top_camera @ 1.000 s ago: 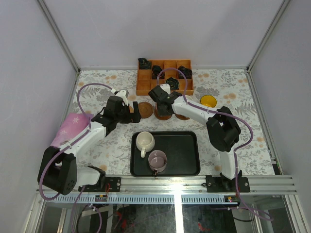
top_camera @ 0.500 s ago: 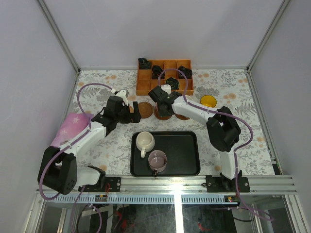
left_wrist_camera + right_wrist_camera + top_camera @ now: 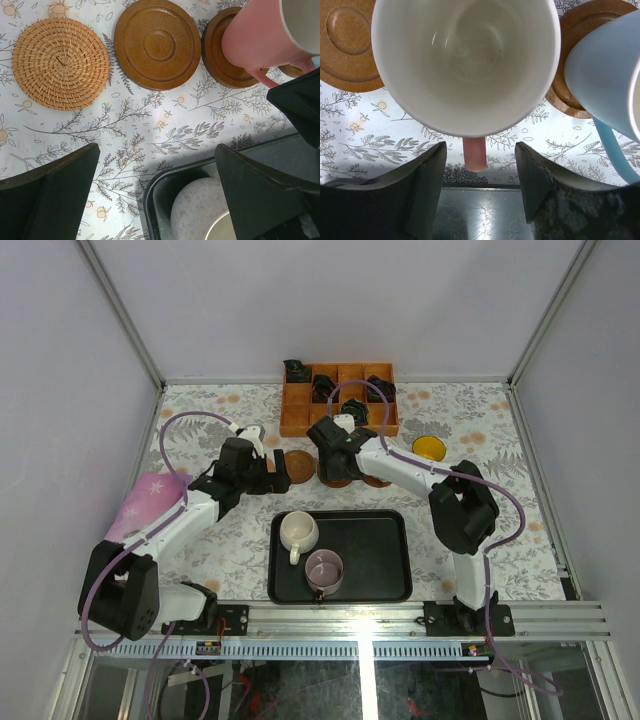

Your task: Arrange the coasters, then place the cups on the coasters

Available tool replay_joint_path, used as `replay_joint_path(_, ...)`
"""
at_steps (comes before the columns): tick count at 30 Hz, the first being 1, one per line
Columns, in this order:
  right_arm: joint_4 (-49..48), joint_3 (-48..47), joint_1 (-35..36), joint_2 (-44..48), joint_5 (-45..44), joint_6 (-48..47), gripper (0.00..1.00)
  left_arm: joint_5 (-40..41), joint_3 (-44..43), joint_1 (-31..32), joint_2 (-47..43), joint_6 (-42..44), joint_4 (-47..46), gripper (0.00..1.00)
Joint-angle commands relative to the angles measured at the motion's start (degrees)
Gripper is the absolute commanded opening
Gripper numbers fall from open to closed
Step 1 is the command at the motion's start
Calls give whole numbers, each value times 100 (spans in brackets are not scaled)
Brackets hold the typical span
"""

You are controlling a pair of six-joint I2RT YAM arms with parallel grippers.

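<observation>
My left gripper (image 3: 157,150) hangs with fingers spread wide and nothing between them, over the patterned table (image 3: 150,125) on the near side of the coaster row. The woven coaster (image 3: 60,63) lies leftmost and is unoccupied. Just beside it, the plain brown coaster (image 3: 157,43) is also unoccupied. Next right, the pink cup (image 3: 260,37) stands upright on the third coaster (image 3: 220,60). My right gripper (image 3: 480,145) sits over that cup, fingers parted either side of the handle and clear of it. The light blue cup (image 3: 607,75) stands beside it. Judgement: the cream cup (image 3: 298,532) on the tray (image 3: 390,590) lies base-ward of my left gripper, the nearer arm.
</observation>
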State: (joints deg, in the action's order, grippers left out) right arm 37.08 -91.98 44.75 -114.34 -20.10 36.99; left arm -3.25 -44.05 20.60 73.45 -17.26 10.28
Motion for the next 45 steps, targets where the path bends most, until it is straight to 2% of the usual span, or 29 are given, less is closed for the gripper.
replay_joint_path(1, 181, -14, 7, 422, -138, 53, 66, -106, -165, 36, 72, 3, -141, 100)
replay_joint_path(8, 322, 148, 344, 778, -214, -87, 71, -104, -169, 24, 78, 30, -132, 100)
replay_joint_path(11, 346, 375, 633, 1076, -319, -294, 78, -80, -160, 28, 65, 46, -123, 100)
replay_joint_path(16, 81, 1063, 1061, 1808, -232, -513, 98, -123, -159, 30, -9, 78, -102, 100)
replay_joint_path(17, 66, 1202, 1100, 1960, -212, -467, 99, -130, -163, 32, -49, 89, -86, 100)
replay_joint_path(25, -30, 2478, 1107, 3350, -291, 116, 98, -102, -85, 181, -860, -111, 563, 100)
replay_joint_path(30, 128, 2821, 1110, 4020, -976, 320, 98, 190, 92, 699, -1847, -739, 1147, 97)
replay_joint_path(37, 417, 2628, 975, 4553, -2190, 452, 100, 436, 359, 1766, -2918, -2067, 1998, 94)
replay_joint_path(41, 309, 2588, 713, 4710, -2294, 230, 99, 698, 409, 2605, -3329, -2669, 2420, 94)
replay_joint_path(45, 273, 2633, 483, 4692, -2174, 140, 99, 1039, 354, 3477, -3145, -2978, 2816, 94)
